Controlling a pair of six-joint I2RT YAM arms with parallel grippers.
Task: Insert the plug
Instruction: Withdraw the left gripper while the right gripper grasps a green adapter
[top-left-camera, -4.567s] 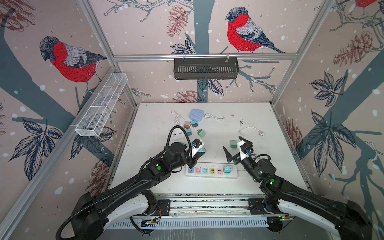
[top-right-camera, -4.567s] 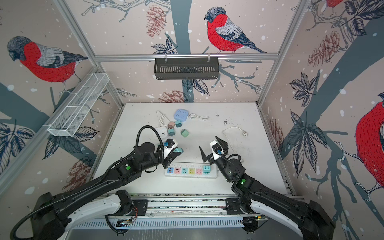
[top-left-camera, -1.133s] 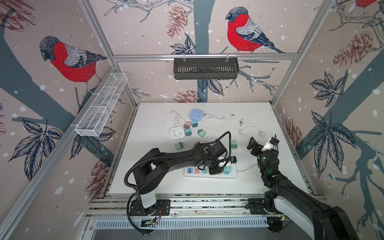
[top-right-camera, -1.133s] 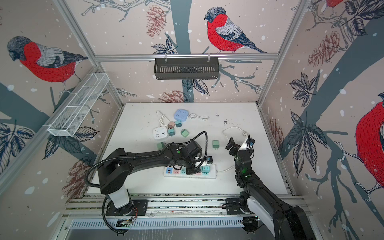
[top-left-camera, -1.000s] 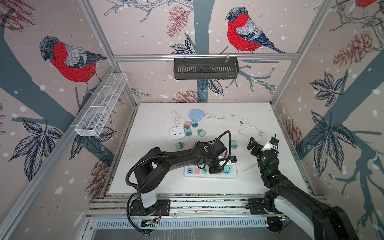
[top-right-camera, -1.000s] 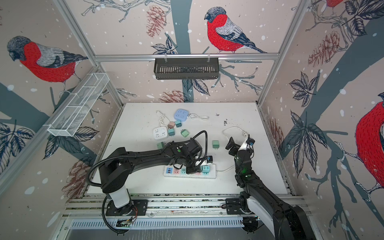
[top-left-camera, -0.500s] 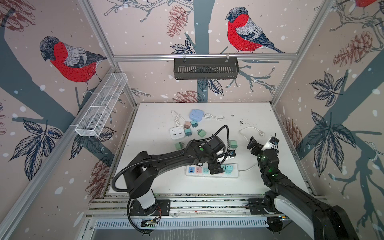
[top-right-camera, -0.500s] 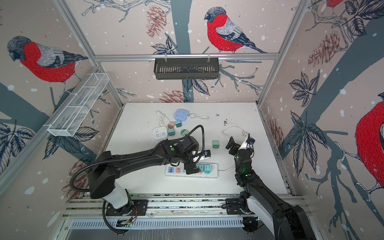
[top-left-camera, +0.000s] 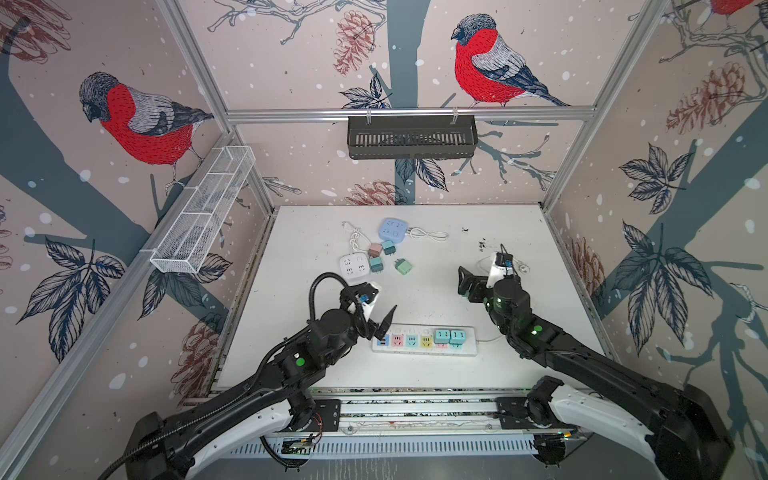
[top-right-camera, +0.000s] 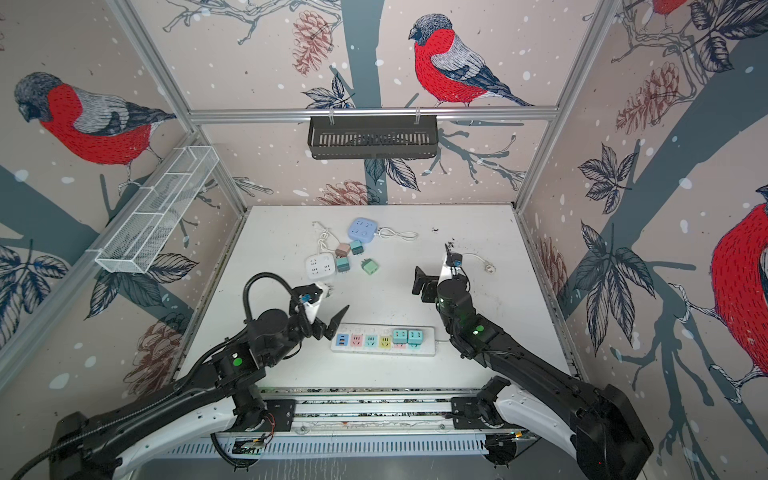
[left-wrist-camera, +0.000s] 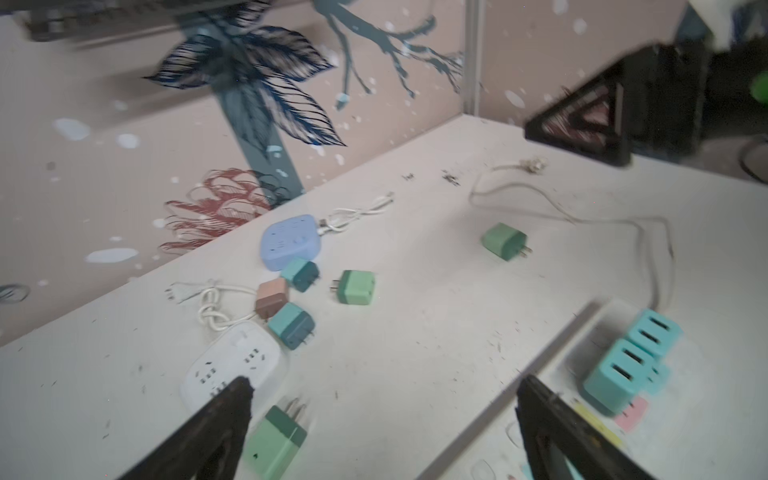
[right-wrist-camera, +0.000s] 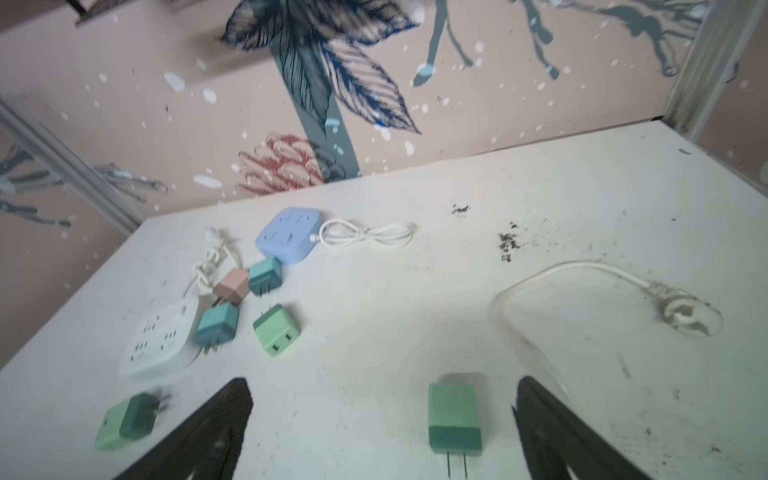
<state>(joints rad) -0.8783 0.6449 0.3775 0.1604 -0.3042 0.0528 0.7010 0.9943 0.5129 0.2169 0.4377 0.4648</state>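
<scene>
1. Jaws spread wide on left gripper (top-left-camera: 380, 302) and right gripper (top-left-camera: 480, 268); nothing gripped.
2. Left gripper hovering over left end of power strip (top-left-camera: 424, 352), near front edge of table (top-left-camera: 432, 291).
3. Seated side by side at strip's right end: two cyan plugs (top-left-camera: 441, 336).
4. Flat on table's right half, under right gripper: loose green plug (right-wrist-camera: 455, 417).
5. Second green plug (left-wrist-camera: 276, 440) just beside left gripper; four small plugs (top-left-camera: 376, 264) clustered toward back edge, mid-width.

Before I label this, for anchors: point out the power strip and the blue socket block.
power strip (top-left-camera: 469, 347), in a top view, bare white right end
blue socket block (top-left-camera: 393, 230), in a top view, middle of top face
</scene>
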